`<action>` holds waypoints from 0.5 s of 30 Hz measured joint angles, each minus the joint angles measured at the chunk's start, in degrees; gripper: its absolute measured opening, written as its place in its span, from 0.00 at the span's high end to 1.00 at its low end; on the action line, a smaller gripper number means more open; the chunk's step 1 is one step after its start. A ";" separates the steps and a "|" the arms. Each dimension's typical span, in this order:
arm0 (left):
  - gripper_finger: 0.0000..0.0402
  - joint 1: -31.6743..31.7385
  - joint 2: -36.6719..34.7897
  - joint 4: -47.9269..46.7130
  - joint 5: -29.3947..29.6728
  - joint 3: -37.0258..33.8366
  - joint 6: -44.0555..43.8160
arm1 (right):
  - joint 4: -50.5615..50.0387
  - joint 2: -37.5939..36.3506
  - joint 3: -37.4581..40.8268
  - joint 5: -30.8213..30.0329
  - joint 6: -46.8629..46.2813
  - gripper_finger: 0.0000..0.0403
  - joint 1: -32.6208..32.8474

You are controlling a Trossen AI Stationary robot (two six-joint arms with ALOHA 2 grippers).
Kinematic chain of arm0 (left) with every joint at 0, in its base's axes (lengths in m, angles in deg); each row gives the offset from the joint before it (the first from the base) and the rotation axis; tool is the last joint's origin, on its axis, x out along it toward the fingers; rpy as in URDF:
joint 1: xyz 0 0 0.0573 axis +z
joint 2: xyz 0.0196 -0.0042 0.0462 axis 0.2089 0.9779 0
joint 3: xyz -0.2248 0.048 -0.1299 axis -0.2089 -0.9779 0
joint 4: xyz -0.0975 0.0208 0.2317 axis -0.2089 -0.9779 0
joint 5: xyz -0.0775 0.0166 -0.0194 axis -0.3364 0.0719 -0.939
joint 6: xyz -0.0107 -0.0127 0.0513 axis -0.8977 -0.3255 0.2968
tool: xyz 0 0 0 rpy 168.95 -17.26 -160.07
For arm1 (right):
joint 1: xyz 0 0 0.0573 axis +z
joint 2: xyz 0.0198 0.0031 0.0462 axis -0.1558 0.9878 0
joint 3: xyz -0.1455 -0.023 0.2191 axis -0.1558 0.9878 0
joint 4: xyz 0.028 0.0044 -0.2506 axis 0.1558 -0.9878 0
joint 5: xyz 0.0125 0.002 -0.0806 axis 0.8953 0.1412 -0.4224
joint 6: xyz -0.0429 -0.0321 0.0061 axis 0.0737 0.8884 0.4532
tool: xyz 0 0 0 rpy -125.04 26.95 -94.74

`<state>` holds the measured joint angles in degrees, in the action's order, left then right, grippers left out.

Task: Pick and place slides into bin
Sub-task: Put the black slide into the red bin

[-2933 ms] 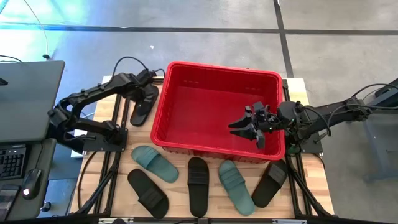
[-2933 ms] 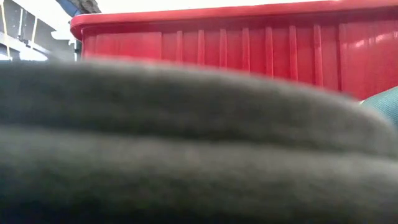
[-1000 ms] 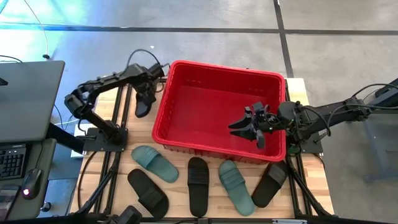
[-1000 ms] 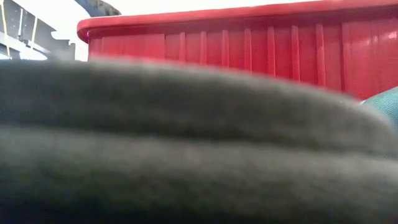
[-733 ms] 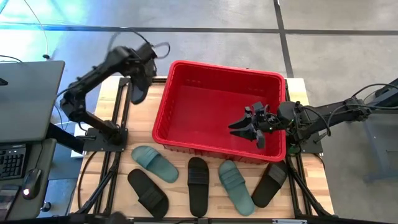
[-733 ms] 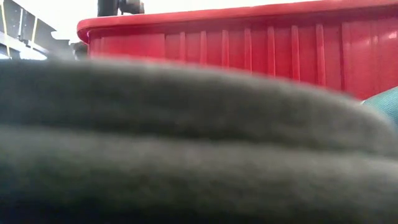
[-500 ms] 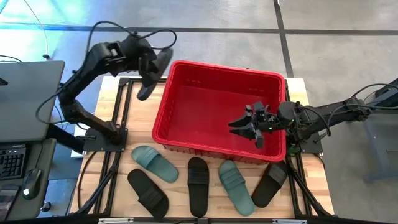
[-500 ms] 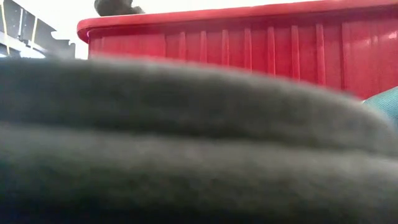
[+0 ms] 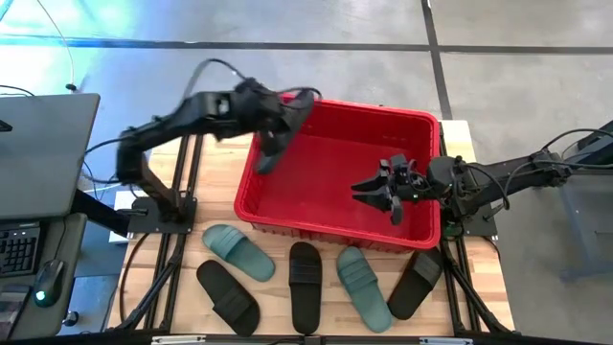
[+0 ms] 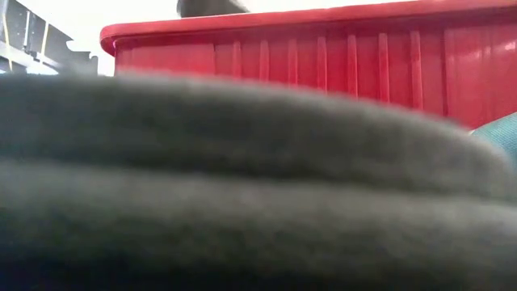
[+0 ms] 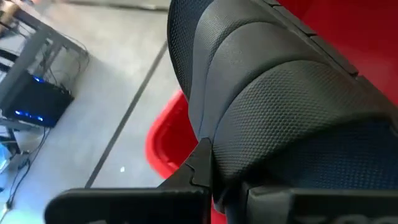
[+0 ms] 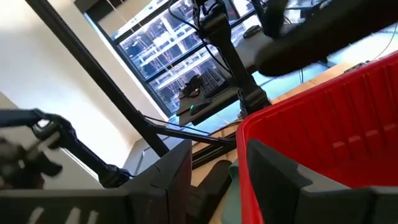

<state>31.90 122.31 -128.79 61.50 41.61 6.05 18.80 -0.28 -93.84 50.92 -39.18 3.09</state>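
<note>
My left gripper (image 9: 274, 123) is shut on a black slide (image 9: 283, 134), (image 11: 273, 93) and holds it in the air above the far left corner of the red bin (image 9: 251, 182). My right gripper (image 9: 381, 195) hangs open over the right part of the bin with nothing between its fingers (image 12: 163, 180). Five more slides lie flat on the table in front of the bin: a teal one (image 9: 238, 251), a black one (image 9: 228, 297), a black one (image 9: 305, 285), a teal one (image 9: 364, 286) and a black one (image 9: 416, 281). My left gripper pinches the black slide between its two fingers (image 11: 198, 167), at the textured strap side (image 11: 249, 155); the exact spot is hidden by the slide itself. The slide is lifted clear and tilted, its long axis slanting from the bin's far rim down toward its left wall.
In the low view a black slide (image 10: 242, 186) lies right before the camera and hides most of the table; the bin's near wall (image 10: 323, 56) rises behind it. The table's metal frame (image 9: 177, 206) and a desk with a keyboard (image 9: 19, 249) stand at the left.
My left gripper has risen from beside the bin's left wall and swung toward the table's right, keeping its hold. The black slide has been lifted clear of the table and now hangs tilted over the bin's far left corner. My right gripper has kept still.
</note>
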 joint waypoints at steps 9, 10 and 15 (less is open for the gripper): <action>1.00 1.51 15.94 0.45 0.79 -0.02 2.10 | -0.38 0.20 0.00 0.00 -3.44 0.65 0.00; 1.00 1.62 17.50 0.73 1.07 -0.02 2.08 | -0.69 0.20 0.00 0.00 -3.58 0.65 0.00; 1.00 3.87 23.74 2.57 3.21 -0.02 1.08 | -1.35 0.20 0.02 0.02 -3.62 0.65 0.00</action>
<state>35.77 146.04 -126.22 64.71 41.59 7.13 17.45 -0.09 -93.82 50.94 -42.80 3.09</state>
